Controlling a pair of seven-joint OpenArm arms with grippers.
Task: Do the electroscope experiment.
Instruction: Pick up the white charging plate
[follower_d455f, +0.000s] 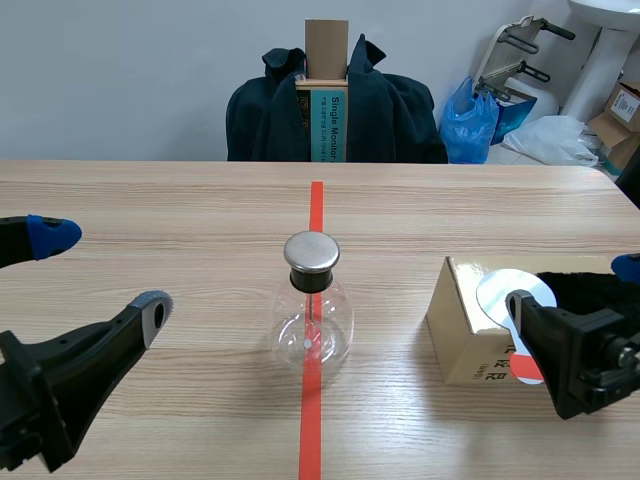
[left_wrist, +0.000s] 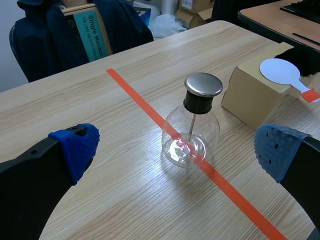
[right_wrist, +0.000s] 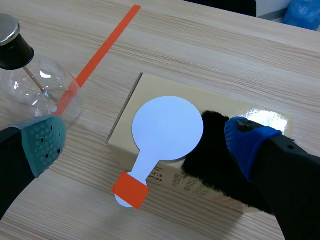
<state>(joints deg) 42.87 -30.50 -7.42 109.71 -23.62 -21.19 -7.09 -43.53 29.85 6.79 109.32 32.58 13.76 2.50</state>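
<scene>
Both grippers wide open, holding nothing. Left gripper (follower_d455f: 100, 272) by tabletop's left edge; flask (left_wrist: 191, 131) ahead between fingers, upright on tape line (left_wrist: 135, 95), cap up. Right gripper (right_wrist: 145, 144) straddles paddle (right_wrist: 167, 127), flat on box (right_wrist: 155, 90) (fur (right_wrist: 212, 150) touching disc); handle points to near edge.

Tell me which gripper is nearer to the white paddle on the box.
Right. The right gripper hangs open over the white paddle lying on the cardboard box. The left gripper, also open, is on the far side of the electroscope flask from it.
</scene>
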